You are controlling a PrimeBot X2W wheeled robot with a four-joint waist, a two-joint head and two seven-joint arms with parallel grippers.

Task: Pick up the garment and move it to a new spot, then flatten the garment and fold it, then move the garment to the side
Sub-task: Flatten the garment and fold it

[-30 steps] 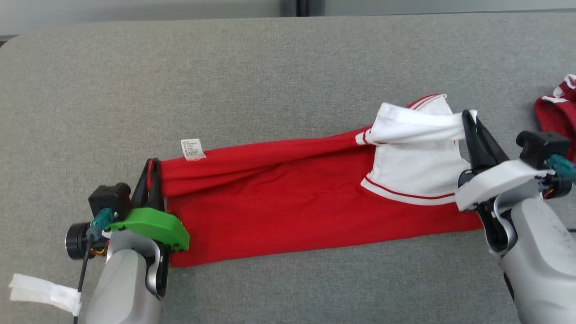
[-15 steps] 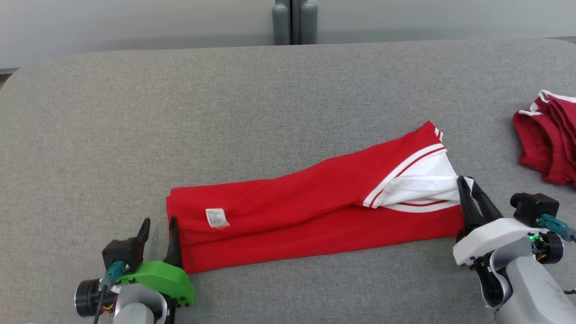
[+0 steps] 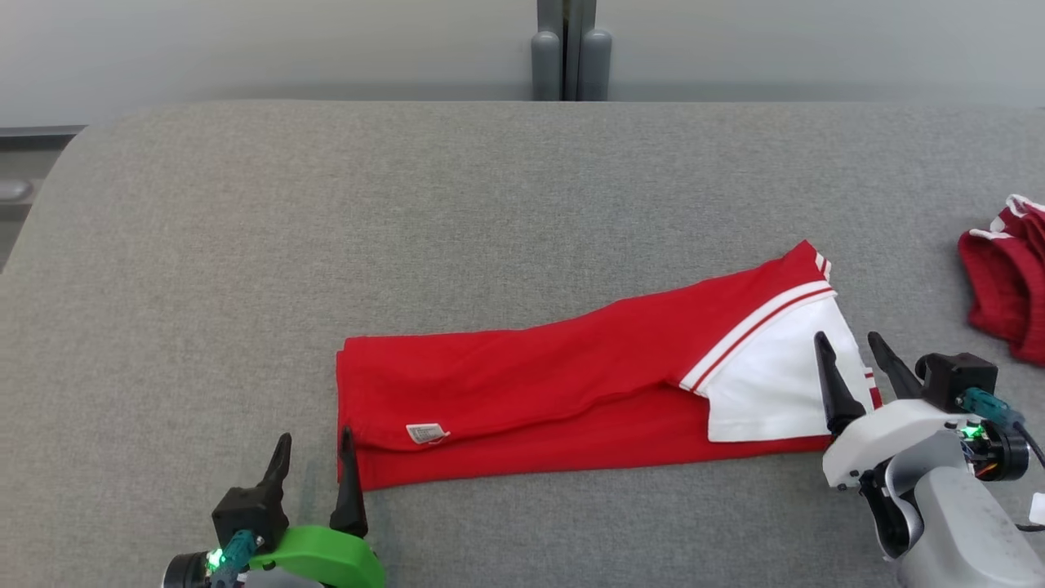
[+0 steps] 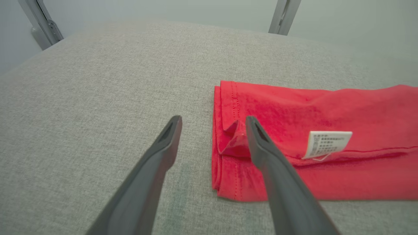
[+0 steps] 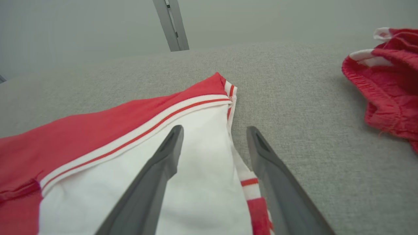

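The shirt [image 3: 555, 384] lies folded in a long strip on the grey bench [image 3: 408, 204], its long axis running left to right. The left pincer [image 3: 315, 434] stands wide and empty at the hem end. The right pincer [image 3: 846, 336], equally wide and empty, straddles the white sleeve end.
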